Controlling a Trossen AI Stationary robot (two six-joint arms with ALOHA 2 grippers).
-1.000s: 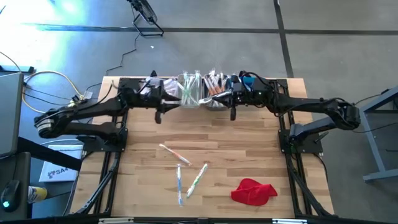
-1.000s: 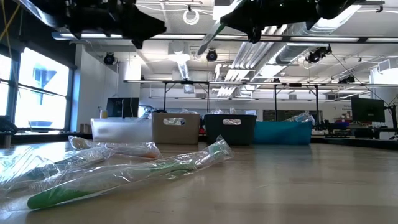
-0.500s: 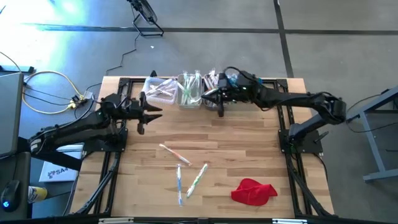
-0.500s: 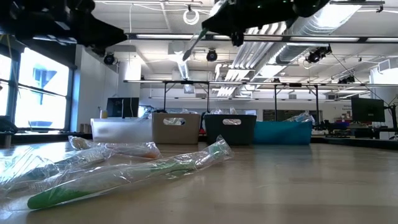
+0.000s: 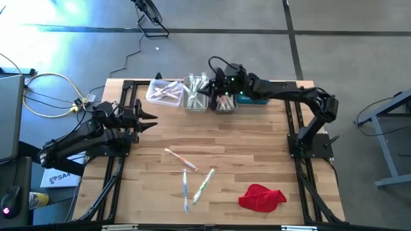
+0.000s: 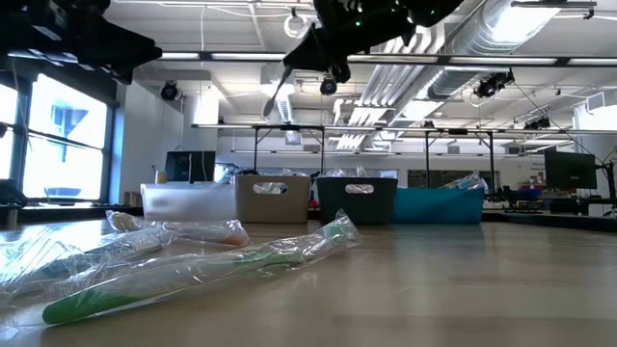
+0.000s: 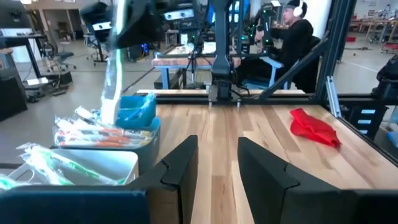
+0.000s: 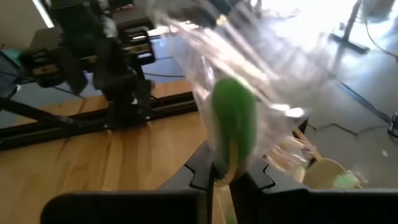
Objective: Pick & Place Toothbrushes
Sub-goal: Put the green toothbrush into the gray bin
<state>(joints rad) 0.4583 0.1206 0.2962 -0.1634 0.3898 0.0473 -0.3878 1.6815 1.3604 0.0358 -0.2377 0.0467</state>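
Right gripper (image 8: 221, 177) pinches green toothbrush (image 8: 233, 127) (head blurred, wrapper glare).

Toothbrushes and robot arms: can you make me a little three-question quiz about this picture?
1. True or false: the right gripper is shut on a green toothbrush.
2. How many toothbrushes lie loose on the middle of the table? A) one B) three C) six
3. Fill in: the red cloth lies nearest the ___ arm's side of the table.

Key: 1 true; 2 B; 3 right.
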